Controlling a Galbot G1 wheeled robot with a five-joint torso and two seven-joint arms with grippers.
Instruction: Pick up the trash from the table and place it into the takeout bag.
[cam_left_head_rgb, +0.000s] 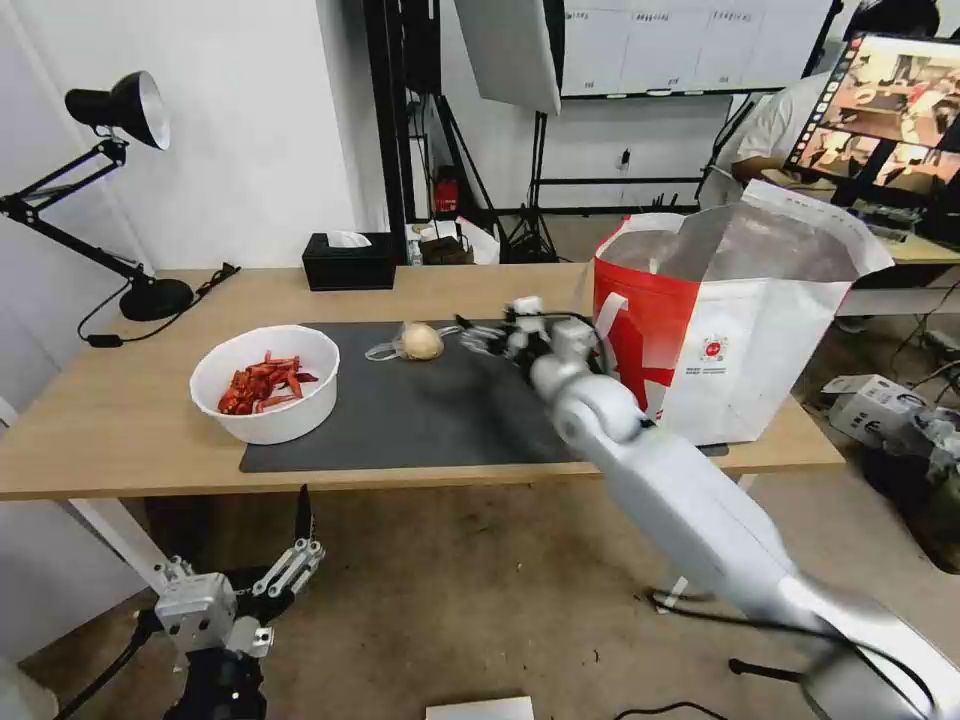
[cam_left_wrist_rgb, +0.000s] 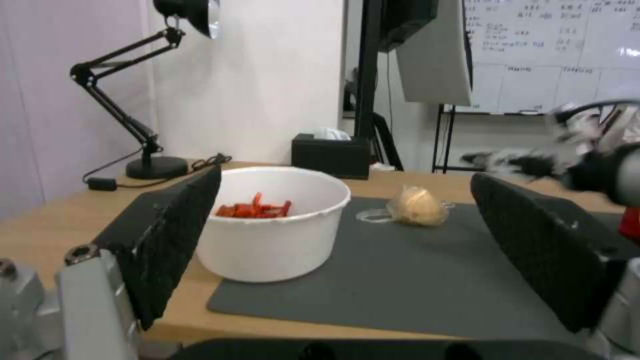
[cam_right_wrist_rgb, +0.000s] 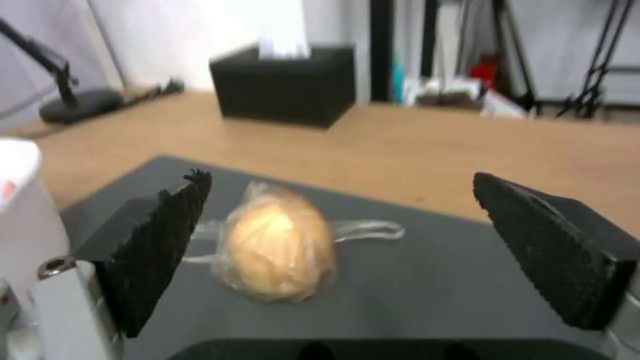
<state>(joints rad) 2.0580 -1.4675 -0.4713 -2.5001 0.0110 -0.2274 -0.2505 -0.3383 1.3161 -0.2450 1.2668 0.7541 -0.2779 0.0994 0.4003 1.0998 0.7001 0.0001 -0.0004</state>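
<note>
Right end effector (cam_right_wrist_rgb: 340, 250) is wide open, hovering over the mat just right of the wrapped lump (cam_left_head_rgb: 421, 341), not touching it. Bowl (cam_left_head_rgb: 268, 382) sits left on the tabletop (cam_left_head_rgb: 120, 420), bag (cam_left_head_rgb: 735, 330) far right. So lump and bowl both left to bag. Left end effector (cam_left_head_rgb: 300, 545) idles open below the tabletop's near edge.

Right gripper (cam_left_head_rgb: 478, 338) reaches forward, fingers spread wide; left gripper (cam_left_head_rgb: 300, 535) hangs low, fingers apart
</note>
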